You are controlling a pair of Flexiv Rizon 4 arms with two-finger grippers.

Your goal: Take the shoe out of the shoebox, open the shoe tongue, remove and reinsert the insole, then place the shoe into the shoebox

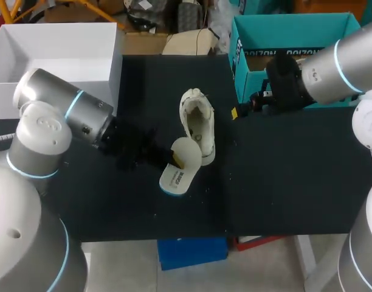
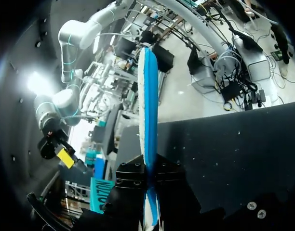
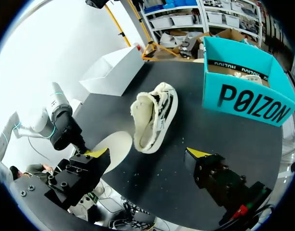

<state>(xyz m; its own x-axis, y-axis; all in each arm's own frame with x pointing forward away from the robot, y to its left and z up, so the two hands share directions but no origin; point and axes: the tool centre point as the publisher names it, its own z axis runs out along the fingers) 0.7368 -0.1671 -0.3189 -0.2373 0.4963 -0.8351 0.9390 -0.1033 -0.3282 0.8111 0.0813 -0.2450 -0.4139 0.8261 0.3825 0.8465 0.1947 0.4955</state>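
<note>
Nearest in, the left gripper [image 2: 150,190] is clamped tight on the insole [image 1: 177,176], cream on top and blue underneath, with one end just beside the shoe [image 1: 198,125]. So the shoe's out and the insole's out. Reinserting and boxing up look yet to do. The shoe lies on its side mid-table [image 1: 283,182], cream with dark trim, mouth gaping. Beyond it, the right gripper [image 3: 147,154] is spread wide and empty, near the teal shoebox [image 3: 244,98].

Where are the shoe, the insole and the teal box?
shoe [image 1: 198,125], head view, on its inner lining.
insole [image 1: 180,170], head view, on its pale top face.
teal box [image 3: 244,103], right wrist view, on its front wall.
</note>
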